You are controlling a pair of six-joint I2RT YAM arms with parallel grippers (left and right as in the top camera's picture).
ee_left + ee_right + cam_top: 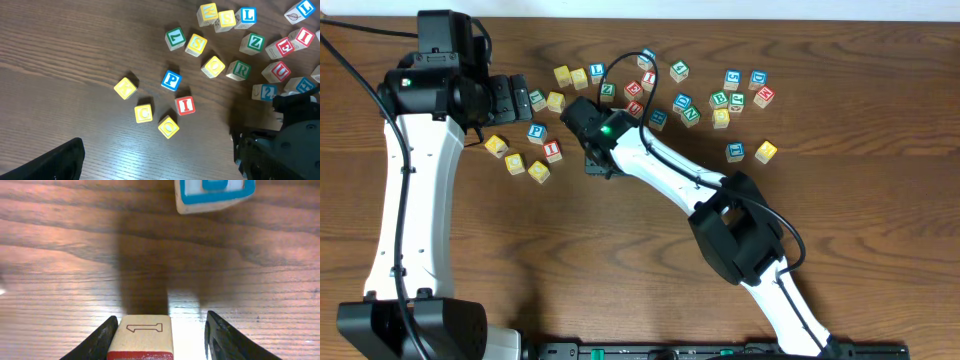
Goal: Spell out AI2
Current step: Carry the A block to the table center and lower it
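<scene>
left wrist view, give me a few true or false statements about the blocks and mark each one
1. The red I block lies close to the blue P block. True.
2. The blue 2 block is stacked on another block. False: the blue 2 block lies directly on the table.
3. A yellow block lies just below the red I block. True.
4. The Z block is yellow. False: the Z block is green.
</scene>
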